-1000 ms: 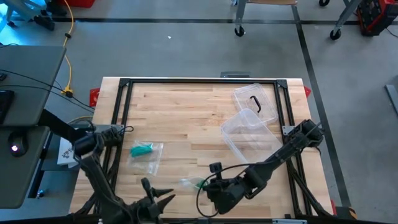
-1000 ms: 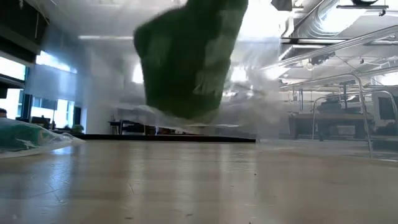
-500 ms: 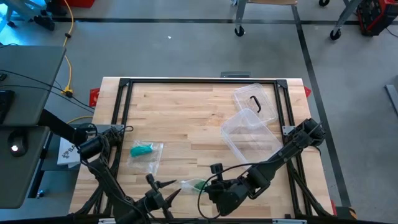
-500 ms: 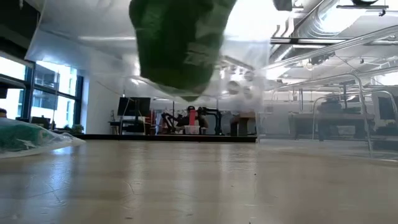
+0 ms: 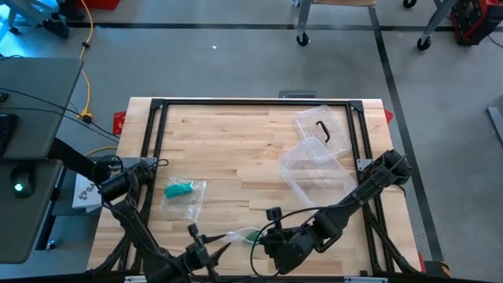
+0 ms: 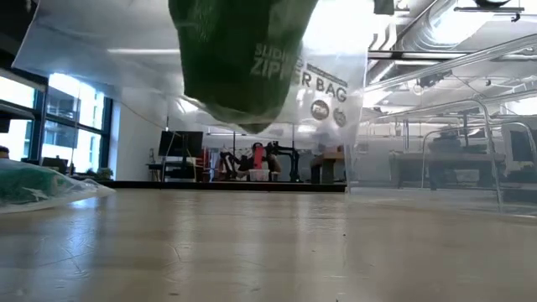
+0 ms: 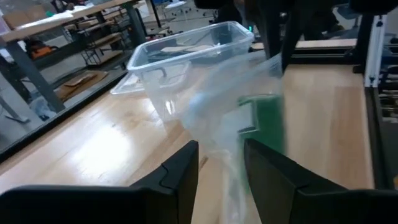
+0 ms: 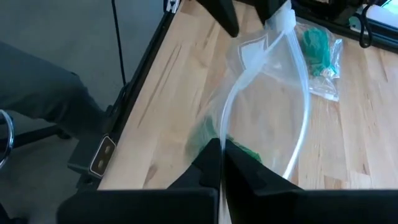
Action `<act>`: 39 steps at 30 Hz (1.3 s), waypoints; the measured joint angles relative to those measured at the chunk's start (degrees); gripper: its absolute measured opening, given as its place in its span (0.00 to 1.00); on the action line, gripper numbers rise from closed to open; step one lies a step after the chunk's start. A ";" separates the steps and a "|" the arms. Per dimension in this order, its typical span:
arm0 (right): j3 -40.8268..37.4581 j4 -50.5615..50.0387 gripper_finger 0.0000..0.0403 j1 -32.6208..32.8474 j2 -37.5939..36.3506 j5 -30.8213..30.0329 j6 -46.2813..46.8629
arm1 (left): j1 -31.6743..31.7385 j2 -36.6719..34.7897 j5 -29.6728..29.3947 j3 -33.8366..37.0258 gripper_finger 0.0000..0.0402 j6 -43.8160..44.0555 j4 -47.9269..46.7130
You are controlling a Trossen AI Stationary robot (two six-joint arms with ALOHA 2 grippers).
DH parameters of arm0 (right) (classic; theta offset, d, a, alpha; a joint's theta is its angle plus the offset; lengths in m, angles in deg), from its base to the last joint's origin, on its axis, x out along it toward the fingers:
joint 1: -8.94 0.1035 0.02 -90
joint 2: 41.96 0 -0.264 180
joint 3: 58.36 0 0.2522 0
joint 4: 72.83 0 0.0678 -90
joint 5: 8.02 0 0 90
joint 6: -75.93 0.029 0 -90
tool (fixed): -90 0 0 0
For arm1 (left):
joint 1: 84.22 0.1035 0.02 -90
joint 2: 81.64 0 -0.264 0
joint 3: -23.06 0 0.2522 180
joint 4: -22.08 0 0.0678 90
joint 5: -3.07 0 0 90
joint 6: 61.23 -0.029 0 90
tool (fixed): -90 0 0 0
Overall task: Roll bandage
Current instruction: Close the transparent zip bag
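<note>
The right gripper [image 8: 219, 163] is pinched tight on the rim of a clear zipper bag [image 8: 267, 99], holding it up off the wooden table [image 5: 236, 141] near the front edge. A green bandage roll [image 6: 239, 50] hangs inside the bag. The left gripper [image 7: 221, 165] sits at the bag's opposite edge, fingers part-spread; whether they grip the plastic is hard to say. Further left lies a second bagged bandage [image 5: 182, 190], and a clear plastic bin [image 5: 314, 169] and its lid [image 5: 322, 130] sit toward the right.

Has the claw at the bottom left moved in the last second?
Yes. In the high view the left gripper has shifted rightward along the table's near edge, closing on the zipper bag held by the right gripper.
</note>
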 joint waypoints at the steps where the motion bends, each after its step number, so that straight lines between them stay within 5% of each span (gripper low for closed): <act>1: 0.00 0.02 0.00 0.08 0.00 0.00 0.00 | 0.10 0.00 0.20 0.00 0.30 -1.16 1.26; 9: 0.00 3.02 0.00 1.56 0.00 -0.04 -2.98 | 1.46 0.00 0.34 0.00 0.25 -13.13 10.11; 18: 0.00 2.42 0.00 2.93 0.00 -0.14 -2.99 | 1.74 0.00 0.40 0.00 0.02 -16.28 10.23; 23: 0.00 -1.80 0.02 3.24 0.00 -1.07 0.98 | 1.72 0.00 1.35 0.00 0.00 -20.59 10.74; 33: 0.80 -11.18 0.42 2.82 -0.77 -7.86 11.18 | 3.32 0.00 4.38 0.00 0.00 -29.86 13.36; 39: 2.52 5.03 0.47 3.08 -0.62 -8.40 1.50 | 4.60 0.00 6.31 0.00 0.00 -34.73 17.18</act>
